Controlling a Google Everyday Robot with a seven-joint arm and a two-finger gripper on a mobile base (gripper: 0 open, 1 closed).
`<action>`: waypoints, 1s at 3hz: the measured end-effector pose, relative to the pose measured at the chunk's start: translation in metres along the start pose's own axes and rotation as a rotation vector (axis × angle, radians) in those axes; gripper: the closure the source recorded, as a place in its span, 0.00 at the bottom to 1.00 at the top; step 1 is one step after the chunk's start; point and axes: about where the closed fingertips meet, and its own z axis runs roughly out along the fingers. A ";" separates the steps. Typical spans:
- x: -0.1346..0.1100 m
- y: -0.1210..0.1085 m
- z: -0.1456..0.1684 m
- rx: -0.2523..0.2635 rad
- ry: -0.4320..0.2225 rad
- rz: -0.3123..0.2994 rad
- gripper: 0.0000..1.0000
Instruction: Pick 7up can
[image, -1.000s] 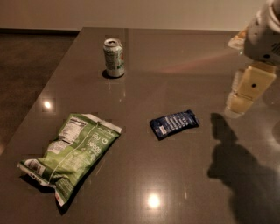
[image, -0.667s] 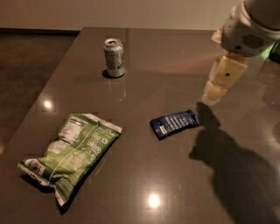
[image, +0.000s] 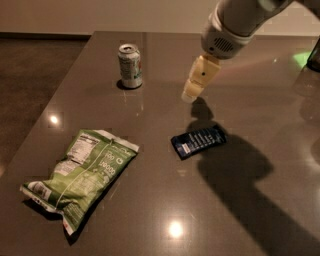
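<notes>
The small cylindrical 7up can (image: 130, 66), pale white-green with a silver top and pull-tab, stood upright on the glossy dark grey-brown table (image: 150, 220), at about 11 o'clock from the table's middle as the camera saw it. Nothing touched it.

The cream-coloured two-finger gripper (image: 190, 95) hung from the bulky white arm housing (image: 227, 30) at about 1 o'clock from the middle, tilted with its tip pointing down toward 7 o'clock. It sat at roughly 4 o'clock from the can, well apart from it, and appeared to hover above the tabletop. It carried nothing that could be seen; whether it was spread or closed could not be told.

A flat dark blue foil packet (image: 198, 141) lay just past the gripper's tip, at 6 o'clock from it, partly in the arm's broad shadow (image: 235, 165). A large crinkled green snack bag (image: 82, 175) with a white nutrition label lay flat at 8 o'clock from the middle, near the table's left edge.
</notes>
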 end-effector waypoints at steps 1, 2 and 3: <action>-0.021 -0.012 0.025 0.005 -0.036 0.028 0.00; -0.046 -0.026 0.052 -0.007 -0.086 0.076 0.00; -0.073 -0.037 0.079 -0.027 -0.135 0.122 0.00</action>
